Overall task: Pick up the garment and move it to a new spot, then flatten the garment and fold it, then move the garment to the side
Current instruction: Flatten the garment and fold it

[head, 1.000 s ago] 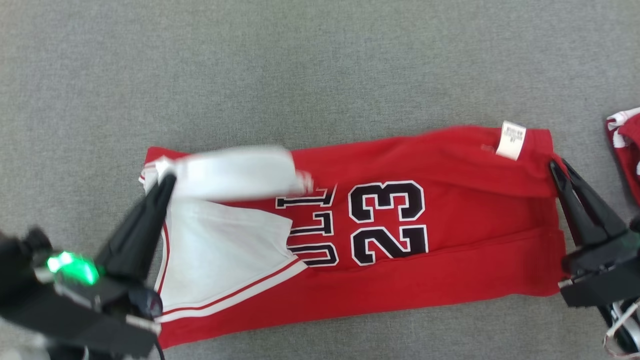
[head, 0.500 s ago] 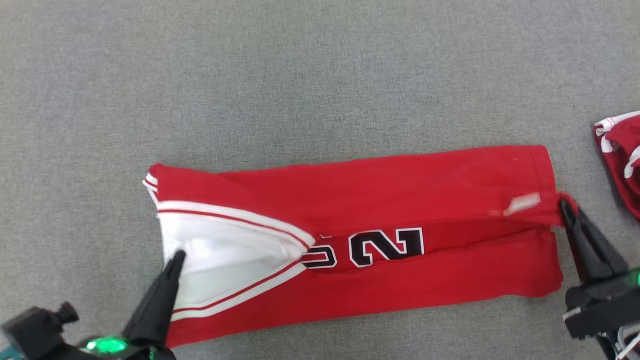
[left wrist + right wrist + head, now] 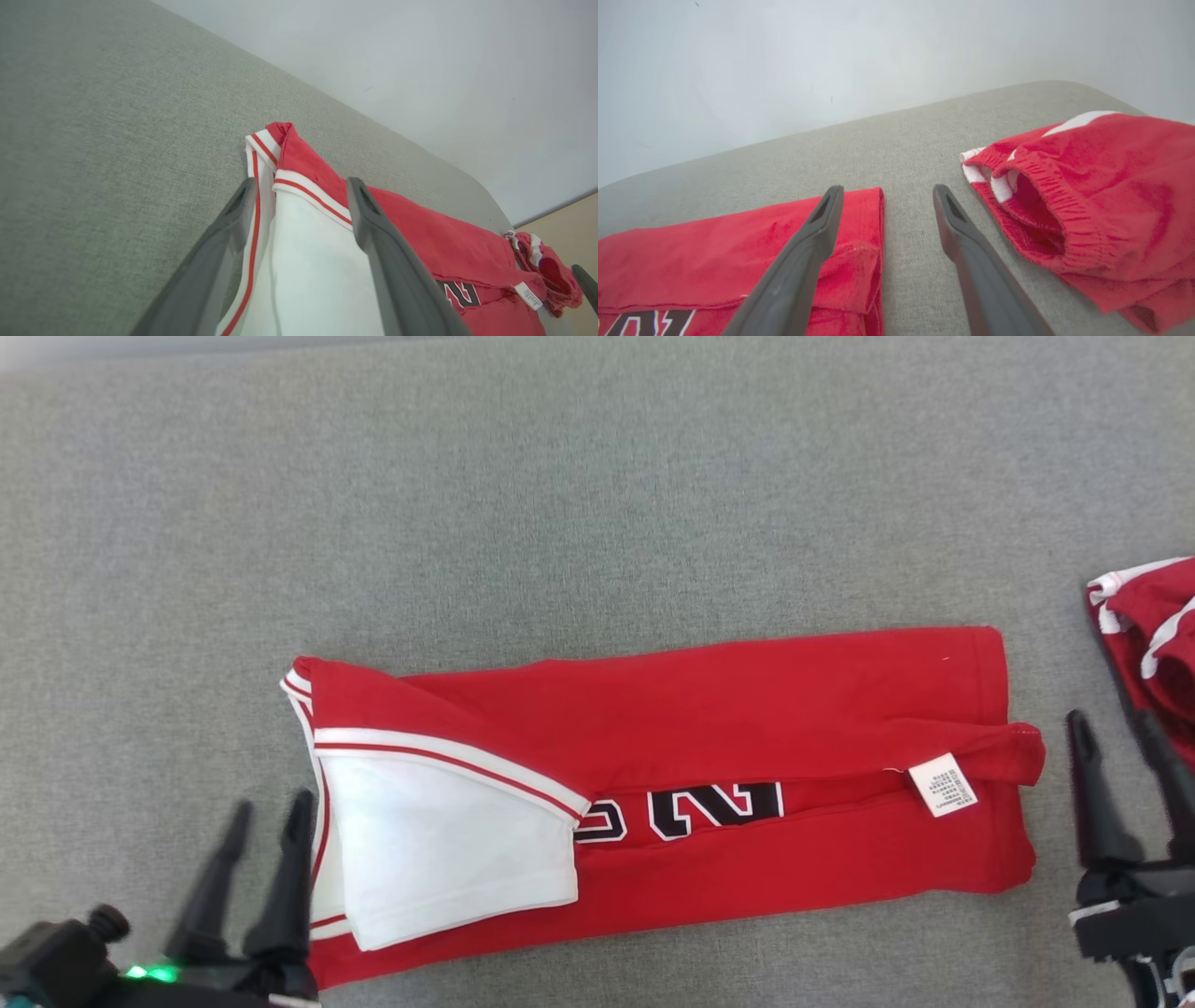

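Folding step: long fold on jersey (image 3: 709, 709) laid. Left gripper (image 3: 274, 801), right gripper (image 3: 1111, 717) both spread, empty; left maybe brushing cloth. Next we grip one end for the crosswise fold.

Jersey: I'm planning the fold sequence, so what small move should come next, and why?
Probably lower the right gripper onto the right end of the jersey and close. It lies as a long strip folded lengthwise; this gripper and the left gripper flank its ends, jaws open and empty, so a crosswise fold seems due.
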You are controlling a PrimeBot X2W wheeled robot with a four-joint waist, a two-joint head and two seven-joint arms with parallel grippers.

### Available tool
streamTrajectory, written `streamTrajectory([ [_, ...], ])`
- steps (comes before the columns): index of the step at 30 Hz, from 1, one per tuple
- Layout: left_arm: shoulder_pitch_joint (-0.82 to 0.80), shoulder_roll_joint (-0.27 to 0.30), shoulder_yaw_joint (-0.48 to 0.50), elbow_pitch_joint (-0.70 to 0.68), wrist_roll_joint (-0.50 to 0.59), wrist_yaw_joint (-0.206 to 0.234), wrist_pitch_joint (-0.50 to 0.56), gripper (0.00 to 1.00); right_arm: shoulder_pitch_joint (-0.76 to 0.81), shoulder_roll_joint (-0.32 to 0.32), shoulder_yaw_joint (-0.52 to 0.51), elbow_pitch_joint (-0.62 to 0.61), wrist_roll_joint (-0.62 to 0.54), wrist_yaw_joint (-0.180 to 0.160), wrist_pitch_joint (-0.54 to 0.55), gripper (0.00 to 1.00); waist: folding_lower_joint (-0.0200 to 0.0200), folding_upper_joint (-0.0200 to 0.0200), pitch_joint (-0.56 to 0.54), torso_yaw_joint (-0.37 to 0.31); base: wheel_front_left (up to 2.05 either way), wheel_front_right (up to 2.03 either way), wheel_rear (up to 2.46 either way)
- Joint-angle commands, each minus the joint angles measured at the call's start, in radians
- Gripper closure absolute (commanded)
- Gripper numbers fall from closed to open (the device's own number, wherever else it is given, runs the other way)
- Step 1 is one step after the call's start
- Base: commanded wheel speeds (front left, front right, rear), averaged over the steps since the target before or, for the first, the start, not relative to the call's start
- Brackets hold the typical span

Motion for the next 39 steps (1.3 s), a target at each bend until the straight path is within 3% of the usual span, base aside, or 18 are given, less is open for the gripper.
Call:
streamTrajectory([
  [1,-0.015,0.011,0.006,-0.008,0.053,0.029,-0.019,0.00,0.014,0.025,-0.035,-0.012,-0.012,-0.001,-0.001,0.00,0.0000,0.0000,-0.017,-0.001,0.00,0.00,0.00],
  [6,-0.083,0.014,-0.014,-0.021,0.208,0.118,-0.055,0.00,0.003,0.104,-0.130,-0.057,-0.080,-0.001,-0.001,0.00,0.0000,0.0000,-0.049,0.008,0.00,0.00,0.00],
  [16,-0.228,-0.038,-0.056,0.084,0.349,0.166,-0.147,0.00,-0.062,0.171,-0.120,-0.094,-0.253,-0.001,0.050,0.00,0.0000,0.0000,-0.100,0.019,0.00,0.00,0.00],
  [26,-0.214,-0.085,-0.073,0.251,0.429,0.126,-0.195,0.00,-0.015,0.207,-0.080,-0.074,-0.311,-0.001,0.089,0.00,0.0000,0.0000,-0.167,0.033,0.00,0.00,0.00],
  [39,-0.113,-0.120,-0.041,0.304,0.547,0.042,-0.198,0.00,0.068,0.225,-0.066,-0.046,-0.332,-0.001,0.125,0.00,0.0000,0.0000,-0.243,0.034,0.00,0.00,0.00],
])
